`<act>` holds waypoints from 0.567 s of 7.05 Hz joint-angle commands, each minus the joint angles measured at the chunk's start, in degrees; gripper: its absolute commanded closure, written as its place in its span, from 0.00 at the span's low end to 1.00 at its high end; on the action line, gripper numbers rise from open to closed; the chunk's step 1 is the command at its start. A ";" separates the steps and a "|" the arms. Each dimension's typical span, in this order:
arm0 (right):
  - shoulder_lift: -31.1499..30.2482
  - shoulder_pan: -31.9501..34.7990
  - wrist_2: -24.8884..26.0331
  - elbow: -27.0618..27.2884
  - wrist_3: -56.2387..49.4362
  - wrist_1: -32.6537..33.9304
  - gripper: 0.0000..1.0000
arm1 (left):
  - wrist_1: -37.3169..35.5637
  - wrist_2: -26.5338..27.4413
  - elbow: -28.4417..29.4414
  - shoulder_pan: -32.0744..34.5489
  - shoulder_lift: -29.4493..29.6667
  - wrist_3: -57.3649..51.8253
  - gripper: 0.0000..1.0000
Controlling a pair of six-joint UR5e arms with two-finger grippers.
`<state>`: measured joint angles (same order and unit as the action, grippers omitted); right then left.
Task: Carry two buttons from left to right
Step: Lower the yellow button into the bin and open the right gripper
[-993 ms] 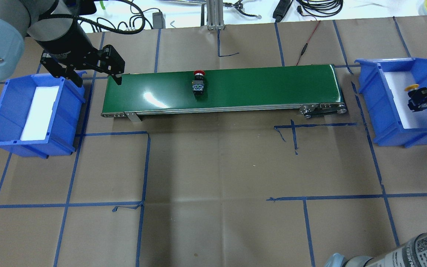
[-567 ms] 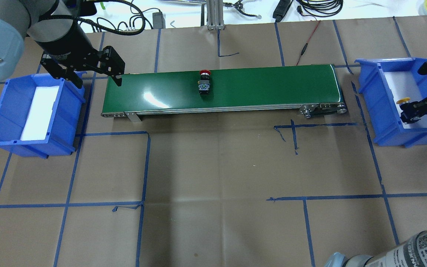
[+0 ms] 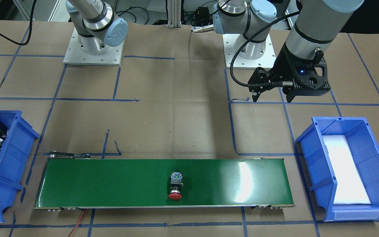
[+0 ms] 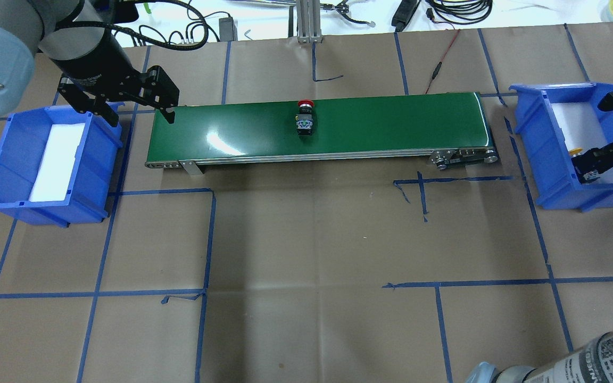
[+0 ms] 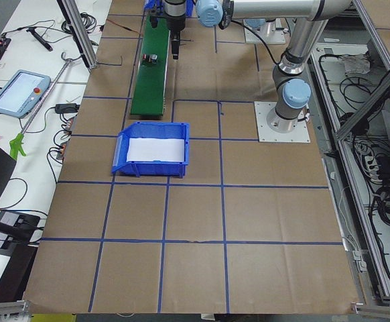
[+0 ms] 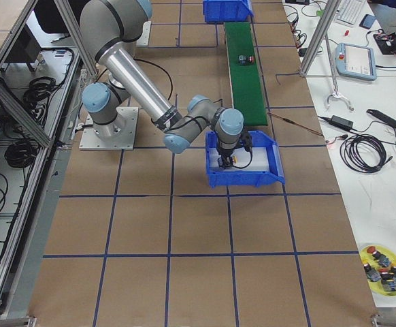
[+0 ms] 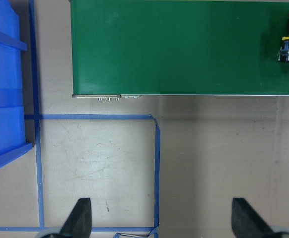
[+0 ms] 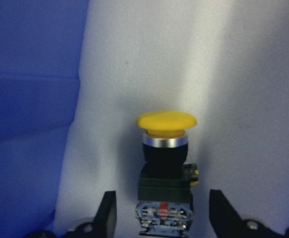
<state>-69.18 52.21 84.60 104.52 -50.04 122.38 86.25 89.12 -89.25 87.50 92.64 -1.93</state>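
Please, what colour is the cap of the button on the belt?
Red cap, clearest in the front-facing view.

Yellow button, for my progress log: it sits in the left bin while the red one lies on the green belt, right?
No: the yellow button sits in the right bin, as the overhead view shows; the red button lies on the green belt.

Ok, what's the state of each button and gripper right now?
Red button: lying on its side, mid-belt.
Yellow button: in the right bin, not gripped.
Left gripper: open, holding nothing.
Right gripper: open, fingers either side of the yellow one.
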 commanded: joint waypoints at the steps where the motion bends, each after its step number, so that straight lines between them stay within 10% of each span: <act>1: -0.77 0.00 -0.05 -1.15 1.60 -0.74 0.06 | 0.05 0.00 -0.05 0.04 0.09 0.00 0.00; 4: -6.30 2.18 0.04 -7.65 7.12 -1.18 0.01 | -0.03 0.00 -0.05 -0.05 0.00 0.00 0.00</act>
<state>-73.28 53.32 84.62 99.15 -45.26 121.35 86.29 89.12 -89.29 87.50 92.68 -1.93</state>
